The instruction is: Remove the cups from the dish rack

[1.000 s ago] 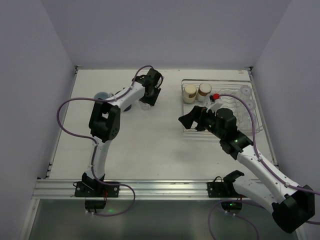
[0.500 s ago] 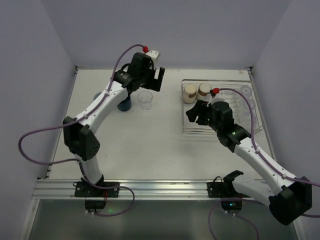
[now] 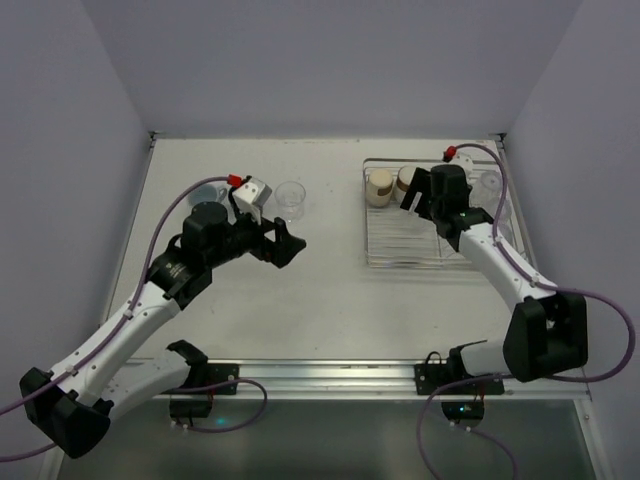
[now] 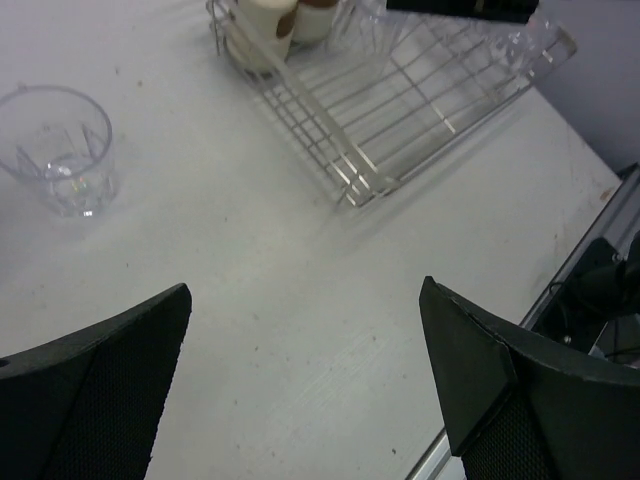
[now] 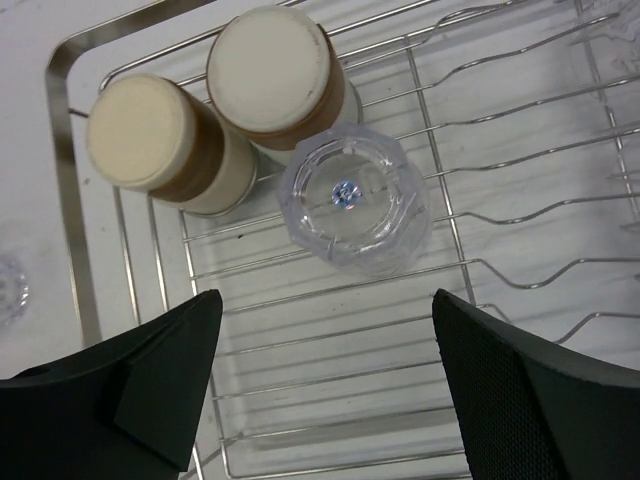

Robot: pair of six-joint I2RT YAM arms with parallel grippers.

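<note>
The right pincer (image 5: pixel 325 300) is wide open and empty, just above a clear cup (image 5: pixel 350 205) that sits upside down in the rack (image 5: pixel 65 190) at the middle of the frame, with two brown cups (image 5: pixel 150 145) close by at the upper left. I think it should drop straight down, one finger on each side, miss the brown cups, then squeeze gently. The left pincer (image 4: pixel 305 290) is wide open and empty too.
</note>
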